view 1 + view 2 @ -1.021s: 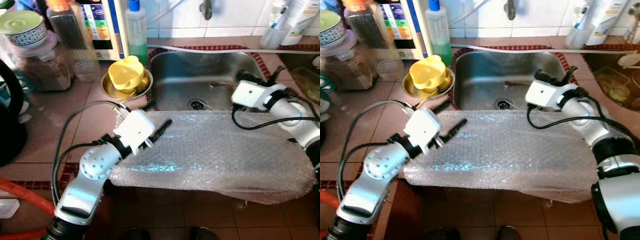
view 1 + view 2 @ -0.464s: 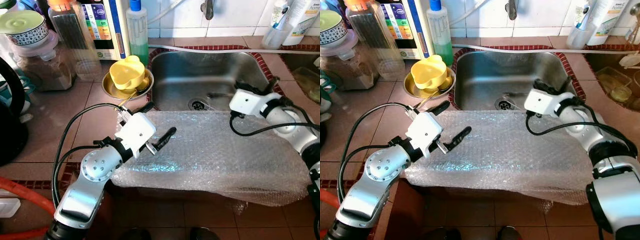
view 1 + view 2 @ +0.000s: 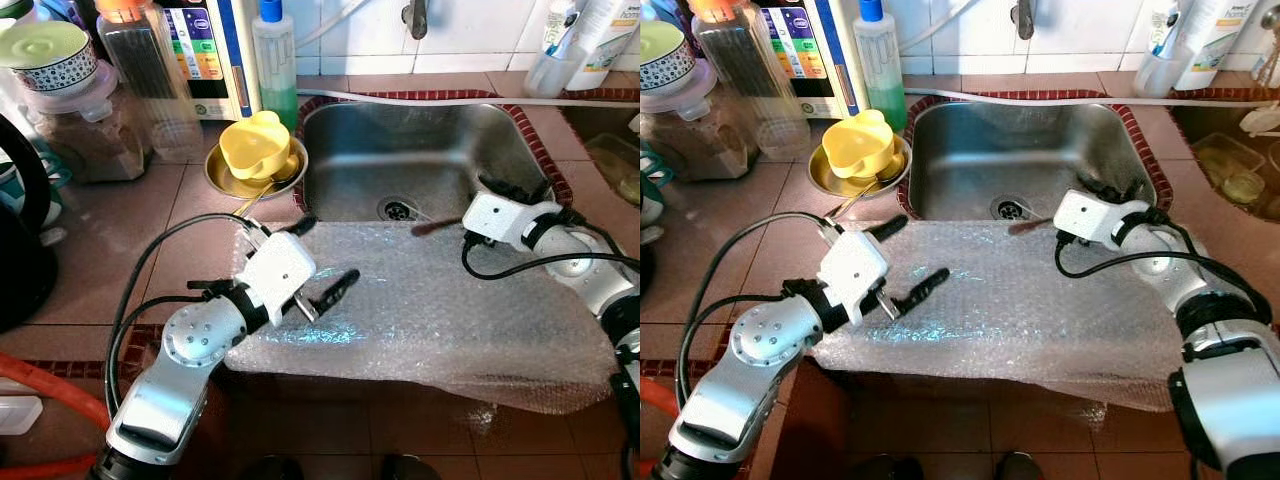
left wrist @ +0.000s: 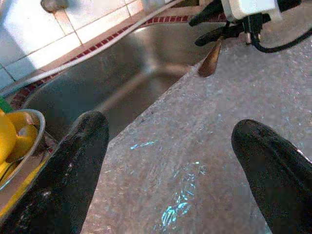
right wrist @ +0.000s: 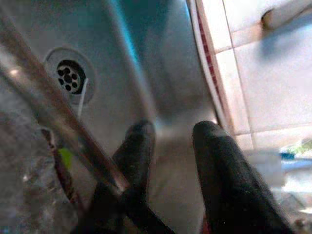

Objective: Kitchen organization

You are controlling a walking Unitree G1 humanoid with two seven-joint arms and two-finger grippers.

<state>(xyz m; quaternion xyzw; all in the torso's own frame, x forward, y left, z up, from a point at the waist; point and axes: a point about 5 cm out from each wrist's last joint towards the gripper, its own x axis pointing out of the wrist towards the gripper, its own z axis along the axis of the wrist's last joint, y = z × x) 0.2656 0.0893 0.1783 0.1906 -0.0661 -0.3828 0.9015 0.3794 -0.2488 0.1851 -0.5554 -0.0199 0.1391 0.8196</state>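
A sheet of bubble wrap [image 3: 440, 300] lies across the counter's front and the near rim of the steel sink [image 3: 420, 140]. My left gripper [image 3: 328, 252] hovers open just above the sheet's left part, with nothing between its fingers [image 4: 73, 165]. At the sheet's far right edge, by the sink, my right gripper [image 3: 515, 187] points into the basin. Its fingers [image 5: 214, 161] stand a little apart with a thin brown stick-like thing [image 3: 435, 227] between them. It juts out beside the gripper over the sheet's edge; I cannot tell what it is.
A yellow cup in a metal dish [image 3: 255, 150] stands left of the sink, with a green soap bottle [image 3: 272, 60] behind. Jars [image 3: 75, 120] and a black appliance [image 3: 20, 230] crowd the left counter. An orange hose [image 3: 50, 385] runs at the lower left.
My right gripper has sunk lower, the brown thing moving with it. My left gripper has sunk slightly toward the sheet.
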